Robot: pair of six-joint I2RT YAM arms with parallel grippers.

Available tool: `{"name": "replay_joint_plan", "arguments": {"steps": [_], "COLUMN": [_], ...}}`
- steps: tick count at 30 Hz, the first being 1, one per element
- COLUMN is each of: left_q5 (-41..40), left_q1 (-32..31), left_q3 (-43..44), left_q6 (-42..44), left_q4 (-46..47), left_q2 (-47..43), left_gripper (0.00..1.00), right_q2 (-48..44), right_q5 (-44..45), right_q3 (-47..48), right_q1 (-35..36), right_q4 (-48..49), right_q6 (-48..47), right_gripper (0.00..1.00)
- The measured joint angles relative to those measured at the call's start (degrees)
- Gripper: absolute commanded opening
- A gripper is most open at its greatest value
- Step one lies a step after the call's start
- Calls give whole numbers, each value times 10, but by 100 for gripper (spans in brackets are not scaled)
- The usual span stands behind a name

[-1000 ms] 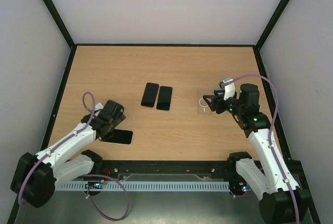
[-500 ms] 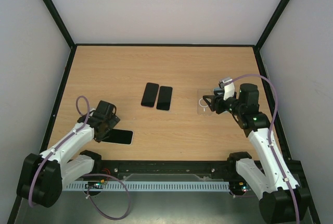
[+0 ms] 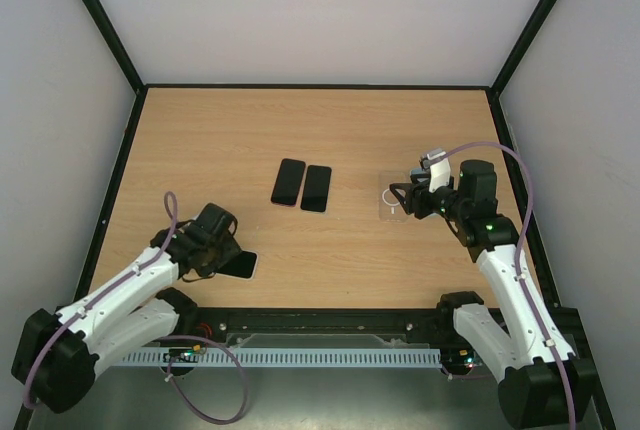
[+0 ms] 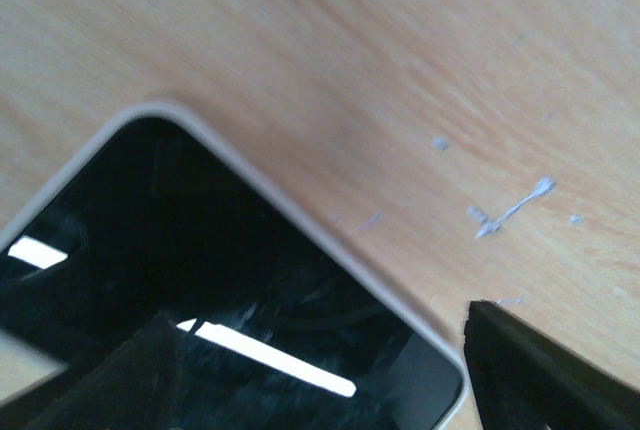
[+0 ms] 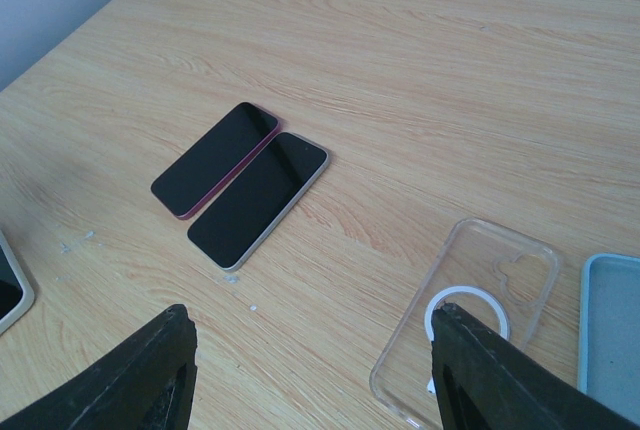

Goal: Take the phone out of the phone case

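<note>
A phone with a black screen in a pale case (image 3: 241,264) lies flat near the table's front left. My left gripper (image 3: 218,247) hangs low over its left end, open. In the left wrist view the phone (image 4: 200,280) fills the lower left, with the case's pale rim (image 4: 330,242) round its corner. One finger is over the screen and the other is over bare wood beyond the corner. My right gripper (image 3: 402,201) is open and empty well above a clear empty case with a white ring (image 5: 470,300).
Two bare-looking phones lie side by side mid-table: one with a pink edge (image 5: 215,160) and one with a silver edge (image 5: 258,200). A light blue case (image 5: 612,320) lies at the right of the clear one. Black frame rails border the table.
My left gripper swung back right and nearer, settling lower over the cased phone's left end. The phone, the right arm and the other items have not moved.
</note>
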Motion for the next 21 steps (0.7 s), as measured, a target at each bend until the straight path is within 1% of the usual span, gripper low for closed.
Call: {"name": "replay_joint_plan", "arguments": {"steps": [2, 3, 7, 12, 14, 18, 21], "left_q5": [1, 5, 50, 76, 85, 97, 79], "left_q1": [-24, -32, -56, -129, -148, -162, -185], "left_q3": [3, 3, -15, -11, -8, 6, 19], "left_q6": [-8, -12, -12, -33, -40, -48, -63], "left_q4": [-26, -35, -42, -22, -9, 8, -1], "left_q2": [-4, -6, 18, 56, 68, 99, 107], "left_gripper": [5, 3, 2, 2, 2, 2, 2], "right_q2": [0, 0, 3, 5, 5, 7, 7], "right_q5": [0, 0, 0, 0, 0, 0, 0], "right_q3": [0, 0, 0, 0, 0, 0, 0], "right_q1": [0, 0, 0, 0, 0, 0, 0], "right_q4": [0, 0, 0, 0, 0, 0, 0], "right_q6": [0, 0, 0, 0, 0, 0, 0], "right_gripper": [61, 61, 61, 61, 61, 61, 61]}}
